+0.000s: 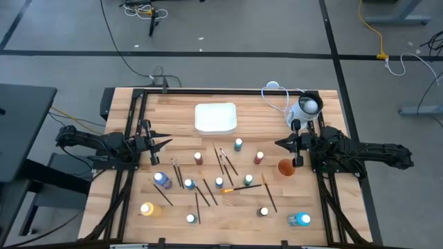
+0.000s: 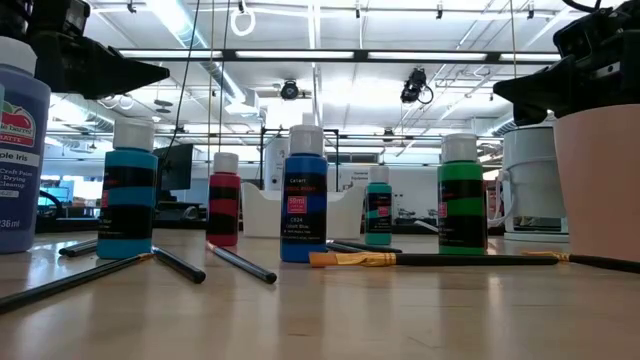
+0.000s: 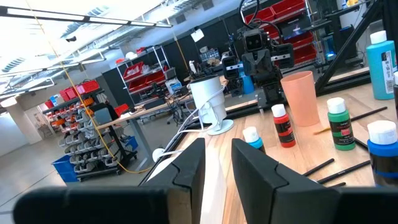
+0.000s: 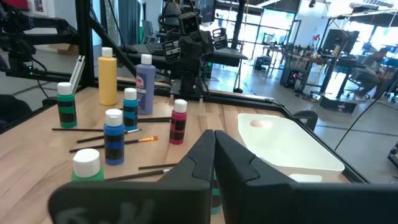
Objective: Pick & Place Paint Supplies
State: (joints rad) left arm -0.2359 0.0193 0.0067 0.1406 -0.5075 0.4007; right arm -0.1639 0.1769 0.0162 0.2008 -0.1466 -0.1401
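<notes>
Left gripper: your left gripper [image 1: 168, 143] hangs over the table's [image 1: 228, 221] left side, fingers parted a little with nothing between them, tips pointing toward the middle.
Right gripper: your right gripper [image 1: 279, 144] sits over the right side, clenched tight on nothing, tips facing the left one.
Bottles: you've got the small white-capped bottles scattered across the front half of the table, all upright. A red one [image 1: 198, 158] stands near the middle, a teal one [image 1: 239, 144] just behind it to the right, another red one [image 1: 259, 158] near the orange cup [image 1: 286, 168].
Big bottles: a purple bottle [image 1: 162, 181] and a yellow bottle [image 1: 147, 209] stand at the front left; a blue one [image 1: 300, 220] stands at the front right.
Brushes: thin dark brushes [image 1: 227, 163] lie loose among the bottles; the orange-tipped brush [image 1: 239, 187] lies flat near the centre front.
Tray: a white tray [image 1: 215, 117] rests toward the back, well apart from both grippers.
Round container: the white-and-grey container [image 1: 306, 108] stands at the back right, its cable looping beside it.
</notes>
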